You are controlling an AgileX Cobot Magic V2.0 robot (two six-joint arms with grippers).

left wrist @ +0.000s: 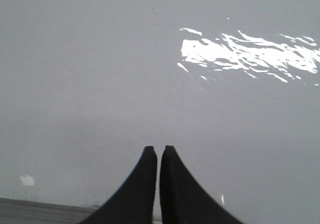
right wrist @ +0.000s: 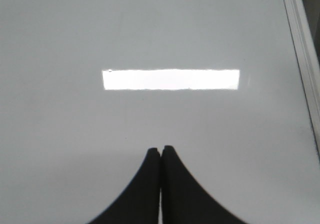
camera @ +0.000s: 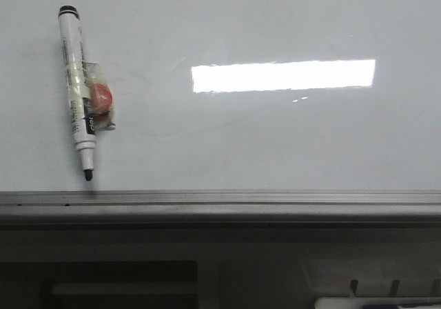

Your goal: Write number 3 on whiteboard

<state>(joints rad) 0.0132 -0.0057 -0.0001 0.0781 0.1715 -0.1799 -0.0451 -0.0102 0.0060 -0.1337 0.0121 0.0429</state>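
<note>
The whiteboard fills the front view, pale and glossy, with a bright rectangular light reflection. No drawn number 3 shows on it, only faint grey smudges. A white marker with its black tip bare lies at the board's left, a red blob taped to its side. My left gripper is shut and empty over bare board. My right gripper is shut and empty, with the reflection beyond it. Neither gripper shows in the front view.
A grey metal rail runs along the board's near edge, and also shows in the right wrist view. Below it are dark robot-base parts.
</note>
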